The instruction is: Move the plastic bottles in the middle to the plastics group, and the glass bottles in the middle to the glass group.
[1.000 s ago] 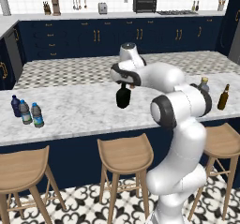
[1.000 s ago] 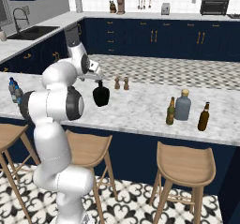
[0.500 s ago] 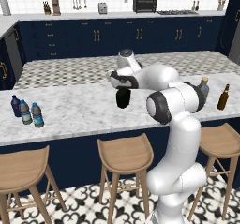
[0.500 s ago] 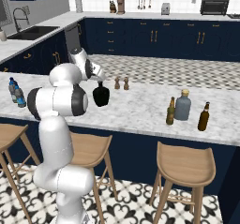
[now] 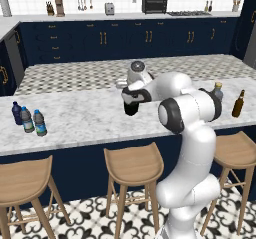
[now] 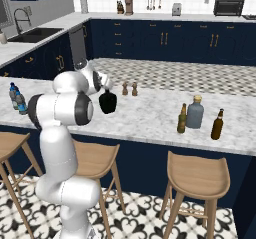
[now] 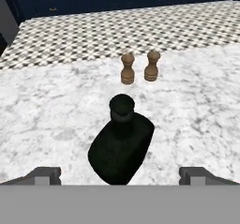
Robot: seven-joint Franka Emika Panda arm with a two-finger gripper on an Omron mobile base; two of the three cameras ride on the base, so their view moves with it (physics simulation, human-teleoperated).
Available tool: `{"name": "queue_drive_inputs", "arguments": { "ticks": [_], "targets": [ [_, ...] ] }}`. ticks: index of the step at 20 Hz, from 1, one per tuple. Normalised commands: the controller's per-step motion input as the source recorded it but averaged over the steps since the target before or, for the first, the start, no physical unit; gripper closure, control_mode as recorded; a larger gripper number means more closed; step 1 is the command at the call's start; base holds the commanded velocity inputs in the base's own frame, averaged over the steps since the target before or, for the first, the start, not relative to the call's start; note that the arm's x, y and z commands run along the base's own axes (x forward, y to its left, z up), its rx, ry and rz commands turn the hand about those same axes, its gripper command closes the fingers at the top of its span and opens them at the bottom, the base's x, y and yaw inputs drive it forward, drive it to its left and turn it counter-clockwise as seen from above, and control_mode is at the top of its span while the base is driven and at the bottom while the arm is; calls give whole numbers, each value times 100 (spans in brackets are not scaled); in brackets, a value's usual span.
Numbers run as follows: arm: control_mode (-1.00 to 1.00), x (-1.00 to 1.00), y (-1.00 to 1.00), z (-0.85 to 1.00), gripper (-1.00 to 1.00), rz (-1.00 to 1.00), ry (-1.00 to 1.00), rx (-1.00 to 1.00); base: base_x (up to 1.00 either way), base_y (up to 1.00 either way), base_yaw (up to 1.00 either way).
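Note:
A squat black bottle [image 7: 121, 145] with a narrow neck stands upright on the marble counter [image 7: 56, 110], and also shows as the black bottle [image 5: 131, 108] [image 6: 108, 103] from the base. My gripper [image 7: 121, 176] hangs open just above it, with the bottle's body between the two wide-apart fingertips [image 7: 44, 175] and nothing held. At the right, a slender olive-green bottle [image 6: 182, 118] stands beside the grey-blue bottle [image 6: 194, 112] and a brown bottle [image 6: 217, 124]. At the left, a dark blue bottle [image 5: 17, 112] stands with two clear water bottles [image 5: 26, 119] [image 5: 39, 123].
Two small brown shakers [image 7: 127, 69] [image 7: 151, 65] stand just behind the black bottle. Three wooden stools [image 5: 134, 164] line the counter's near side. My own white arm [image 5: 190, 108] hides part of the grey-blue bottle [image 5: 216, 90] in the left base view.
The hand has come down closer over the black bottle and the arm's elbow has swung. The bottle and the other things have not moved; the jaws stay open.

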Motion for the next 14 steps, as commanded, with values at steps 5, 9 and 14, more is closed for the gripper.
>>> {"name": "queue_drive_inputs", "arguments": {
  "ticks": [5,9,14],
  "targets": [
    [-100,16,0,25,-100,0,26,0,0,0,0],
    [-100,24,0,11,-100,0,29,0,0,0,0],
    [-100,27,-5,-18,-100,0,0,0,0,0,0]
  ]
}}
